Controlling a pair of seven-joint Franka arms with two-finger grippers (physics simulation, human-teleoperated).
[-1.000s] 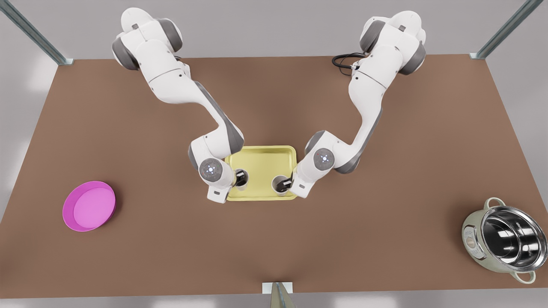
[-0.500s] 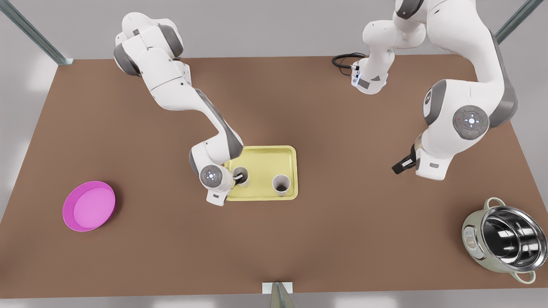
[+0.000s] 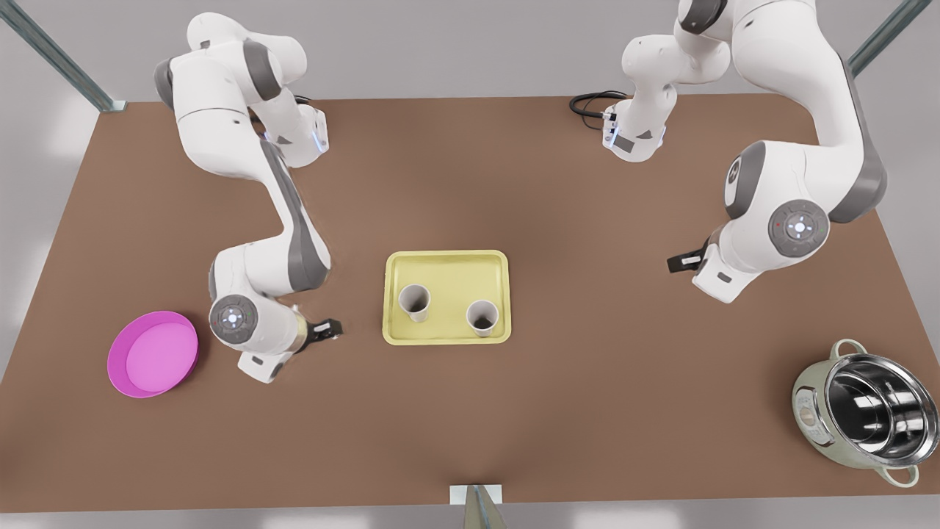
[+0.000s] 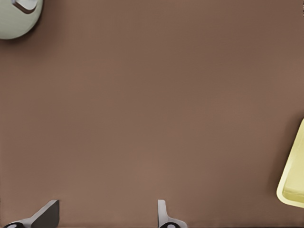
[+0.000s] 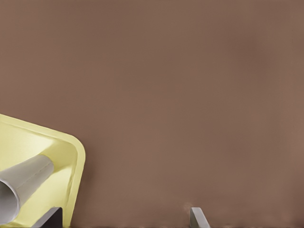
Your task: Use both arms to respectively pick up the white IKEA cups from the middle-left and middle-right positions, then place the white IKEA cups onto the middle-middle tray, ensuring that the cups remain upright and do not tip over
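Moved: your right gripper (image 3: 327,330) has backed off its cup (image 3: 414,301), fingers spread.
Left gripper (image 3: 679,261): fingers spread, empty, waiting farther from the tray (image 3: 448,264).
Other cup (image 3: 482,317): upright on tray too.

We see a brown table (image 3: 514,184) bearing a pale yellow tray (image 3: 448,268) mid-table, a magenta dish (image 3: 153,354) on the front view's left, a steel pot (image 3: 866,411) far right.
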